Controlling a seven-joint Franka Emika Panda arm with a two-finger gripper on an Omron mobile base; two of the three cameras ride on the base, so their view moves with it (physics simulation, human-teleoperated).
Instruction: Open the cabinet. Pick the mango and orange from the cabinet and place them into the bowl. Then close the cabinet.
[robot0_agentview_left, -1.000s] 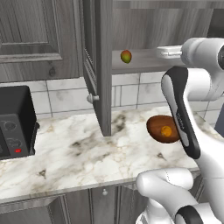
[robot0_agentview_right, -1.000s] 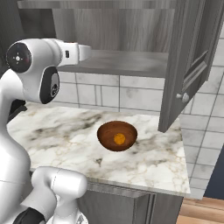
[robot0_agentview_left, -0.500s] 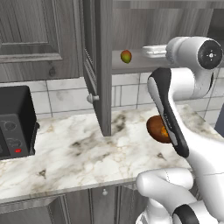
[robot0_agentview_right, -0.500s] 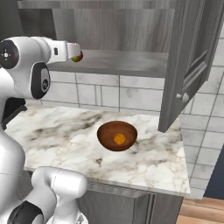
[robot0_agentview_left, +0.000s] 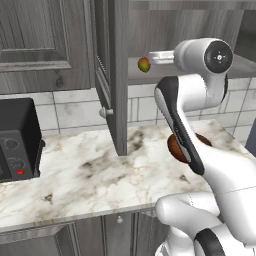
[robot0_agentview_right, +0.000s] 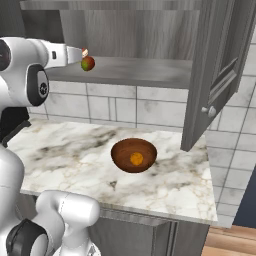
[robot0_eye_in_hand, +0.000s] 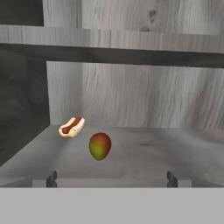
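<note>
The cabinet (robot0_eye_in_hand: 131, 92) stands open, both doors swung out. Inside, the mango (robot0_eye_in_hand: 99, 146), yellow-green with a red blush, rests on the cabinet's grey floor (robot0_agentview_right: 140, 70). My gripper (robot0_eye_in_hand: 111, 179) is open and faces the mango from a short way off, with nothing between its fingertips (robot0_eye_in_hand: 43, 178). From the base views, the gripper (robot0_agentview_left: 151, 57) (robot0_agentview_right: 82, 56) hovers at the cabinet's mouth just beside the mango (robot0_agentview_left: 144, 64) (robot0_agentview_right: 88, 63). The brown bowl (robot0_agentview_right: 120, 152) sits on the counter below with the orange (robot0_agentview_right: 136, 159) inside it; my arm half hides the bowl (robot0_agentview_left: 204, 142).
A hot dog (robot0_eye_in_hand: 71, 127) lies behind and left of the mango. The open left door (robot0_agentview_left: 112, 75) and right door (robot0_agentview_right: 215, 75) jut out over the marble counter (robot0_agentview_left: 85, 175). A black oven (robot0_agentview_left: 15, 140) stands at the counter's left end.
The hand has swung left along the cabinet's opening, coming up close to the mango. The orange has stayed in the bowl.
</note>
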